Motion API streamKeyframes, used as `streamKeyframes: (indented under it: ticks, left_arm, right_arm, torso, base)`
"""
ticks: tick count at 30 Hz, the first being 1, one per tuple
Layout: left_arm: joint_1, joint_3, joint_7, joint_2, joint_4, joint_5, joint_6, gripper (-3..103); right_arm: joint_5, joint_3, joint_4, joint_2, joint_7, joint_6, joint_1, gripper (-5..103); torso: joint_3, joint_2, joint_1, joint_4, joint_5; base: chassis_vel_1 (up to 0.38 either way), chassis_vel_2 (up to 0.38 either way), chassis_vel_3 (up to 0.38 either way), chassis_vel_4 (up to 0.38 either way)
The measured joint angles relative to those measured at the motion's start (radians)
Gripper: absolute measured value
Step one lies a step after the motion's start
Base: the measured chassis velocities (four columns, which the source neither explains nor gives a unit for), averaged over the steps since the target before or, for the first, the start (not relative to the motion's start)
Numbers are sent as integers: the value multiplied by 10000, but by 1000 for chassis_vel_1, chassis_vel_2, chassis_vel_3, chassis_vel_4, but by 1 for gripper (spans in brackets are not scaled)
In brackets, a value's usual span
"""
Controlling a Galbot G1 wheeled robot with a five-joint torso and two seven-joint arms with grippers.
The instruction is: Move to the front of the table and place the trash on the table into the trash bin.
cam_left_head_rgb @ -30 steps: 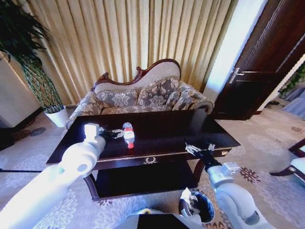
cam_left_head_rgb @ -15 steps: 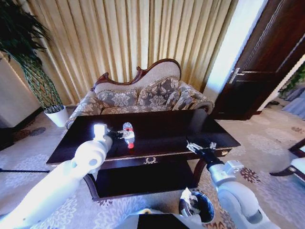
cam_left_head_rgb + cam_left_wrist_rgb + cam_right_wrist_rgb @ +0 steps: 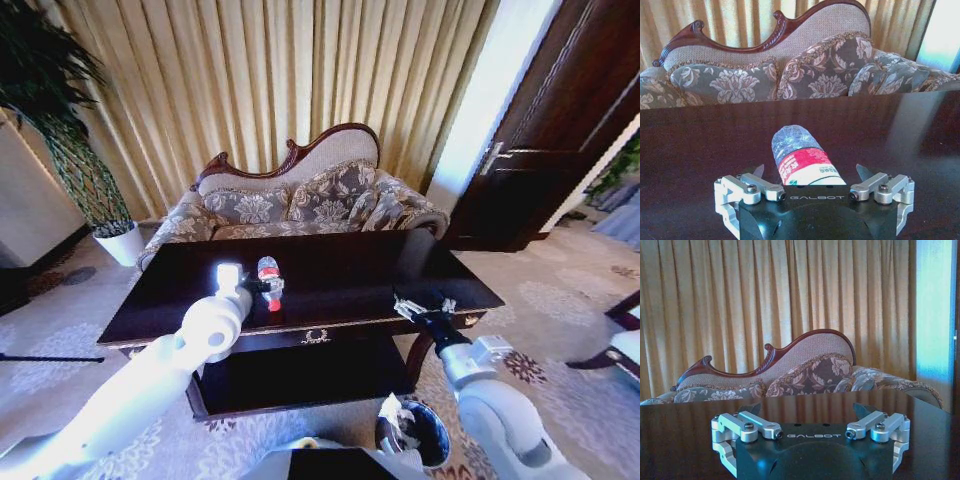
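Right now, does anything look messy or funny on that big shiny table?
Yes. A plastic bottle lies tipped on its side on the table instead of standing up. The left gripper is right at it, fingers spread on either side. The right gripper hangs open at the table's front right edge, and the trash bin on the floor already holds white paper.
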Motion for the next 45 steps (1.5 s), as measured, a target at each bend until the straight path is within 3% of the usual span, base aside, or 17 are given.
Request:
streamKeyframes:
  ticks: [13,15,17,21,23,26,29,32,34,36,39,40,43,45]
  left_arm:
    - [289,36,-123,-215,20,-80,-4,102]
    - [347,46,-328,-205,-30,-332,-3,93]
    - [368,36,-426,-201,-43,-468,-2,93]
    - [439,-116,-618,-175,-64,-805,2,73]
    - [443,-136,-623,-168,-64,-816,3,73]
    - [446,-229,-633,-107,-74,-824,-8,57]
    - [448,-263,-632,-88,-97,-842,-18,52]
    - [521,-332,-581,-70,-137,-850,-87,36]
    - [532,-336,-570,-68,-142,-848,-95,36]
    - [598,-394,-447,-46,-182,-816,-118,26]
    - [666,-427,-76,1,-177,-304,-139,23]
    - [720,-449,255,44,-144,204,-189,19]
    - [1154,-551,2546,341,313,3801,-931,16]
    - [1184,-557,2706,362,352,4040,-1012,16]
  right_arm:
    - [11,58,-78,16,5,0,35,100]
    - [15,64,-119,27,5,0,88,100]
    - [19,81,-138,29,4,0,110,100]
    - [43,113,-179,14,5,0,135,100]
    - [45,114,-182,14,5,0,137,100]
    - [47,114,-200,12,5,2,149,100]
    - [47,113,-201,12,5,3,152,100]
    - [47,111,-201,-6,5,5,171,100]
    - [47,111,-200,-10,5,6,170,100]
    - [45,126,-200,-20,5,12,163,100]
    - [45,138,-178,-23,12,20,153,100]
    - [53,138,-150,-35,50,24,153,100]
    - [577,87,87,-224,288,36,237,100]
    - [628,82,104,-243,294,36,245,100]
  torso:
    - [0,0,0,0,-1]
    - [-1,0,0,0,-1]
    - [-1,0,0,0,-1]
    - [0,0,0,0,-1]
    - [-1,0,0,0,-1]
    - [-1,0,0,0,-1]
    - [-1,0,0,0,-1]
    - [0,0,-1,0,-1]
    - [-1,0,-1,0,-1]
    - [-1,0,-1,0,-1]
    - [0,0,0,-1,-2]
    - [0,0,0,-2,0]
    - [-1,0,-1,-1,-1]
    - [0,0,-1,0,-1]
  base:
    - [0,0,0,0]
    - [0,0,0,0]
    - [0,0,0,0]
    - [0,0,0,0]
    - [0,0,0,0]
    - [0,0,0,0]
    - [0,0,0,0]
    - [0,0,0,0]
    - [0,0,0,0]
    - [0,0,0,0]
    - [0,0,0,0]
    - [0,0,0,0]
    - [0,0,0,0]
    - [0,0,0,0]
